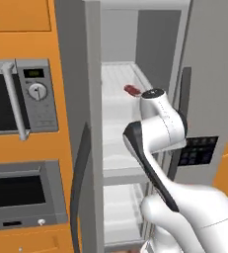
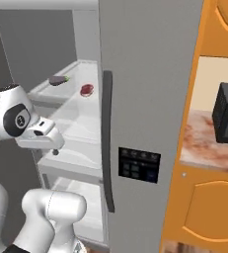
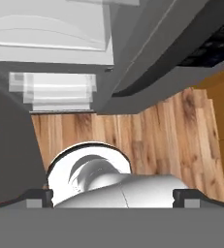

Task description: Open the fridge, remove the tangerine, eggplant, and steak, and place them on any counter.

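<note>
The fridge stands with its left door swung open and its right door shut. On an upper white shelf lie the dark purple eggplant and, nearer the right door, the red steak. The tangerine is out of view. My gripper hangs in front of the open compartment, below and in front of that shelf, pointing down. In the hand view the gripper is open, its fingertips wide apart with nothing between them. The marbled counter lies right of the fridge.
Built-in ovens in an orange cabinet flank the open door on the left. A black appliance sits on the counter. The shut door carries a long dark handle and a dark panel. Wooden floor lies below the hand.
</note>
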Robot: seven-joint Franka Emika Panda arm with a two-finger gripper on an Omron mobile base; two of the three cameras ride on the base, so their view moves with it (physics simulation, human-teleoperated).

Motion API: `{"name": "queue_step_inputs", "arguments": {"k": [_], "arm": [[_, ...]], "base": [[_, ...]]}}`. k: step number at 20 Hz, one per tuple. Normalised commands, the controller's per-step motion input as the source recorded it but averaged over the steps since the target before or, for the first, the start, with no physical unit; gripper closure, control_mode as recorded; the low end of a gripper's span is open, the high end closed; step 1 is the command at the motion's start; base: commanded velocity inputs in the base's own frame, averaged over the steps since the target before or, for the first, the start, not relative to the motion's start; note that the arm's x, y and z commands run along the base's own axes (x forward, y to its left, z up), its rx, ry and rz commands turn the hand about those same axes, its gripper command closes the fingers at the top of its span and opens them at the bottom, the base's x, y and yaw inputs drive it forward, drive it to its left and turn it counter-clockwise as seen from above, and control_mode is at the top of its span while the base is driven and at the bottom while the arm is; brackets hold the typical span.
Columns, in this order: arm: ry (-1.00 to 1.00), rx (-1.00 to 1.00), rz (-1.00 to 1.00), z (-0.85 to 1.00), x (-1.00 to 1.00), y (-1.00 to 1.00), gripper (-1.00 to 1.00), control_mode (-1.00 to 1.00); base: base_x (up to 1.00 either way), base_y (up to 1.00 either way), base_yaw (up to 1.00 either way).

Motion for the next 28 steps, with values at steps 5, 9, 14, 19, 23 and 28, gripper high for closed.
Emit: {"name": "queue_step_inputs", "arguments": {"k": [5, 9, 14, 19, 23, 28], "arm": [[0.00, 0.00, 0.00, 0.00, 0.00, 0.00, -1.00, 1.00], [0.00, 0.00, 0.00, 0.00, 0.00, 0.00, -1.00, 1.00], [-0.14, 0.05, 0.03, 0.31, -0.13, 0.07, -1.00, -1.00], [-0.47, 0.00, 0.00, 0.93, -0.24, -0.04, -1.00, -1.00], [-0.28, 0.00, 0.00, 0.73, 0.47, -0.22, -1.00, -1.00], [-0.03, 0.00, 0.04, 0.51, 0.99, -0.15, -1.00, -1.00]], "base": [[0.69, 0.12, 0.01], [0.87, -0.07, 0.00], [0.20, 0.00, 0.01], [0.00, 0.00, 0.00], [0.00, 0.00, 0.00], [0.00, 0.00, 0.00]]}}
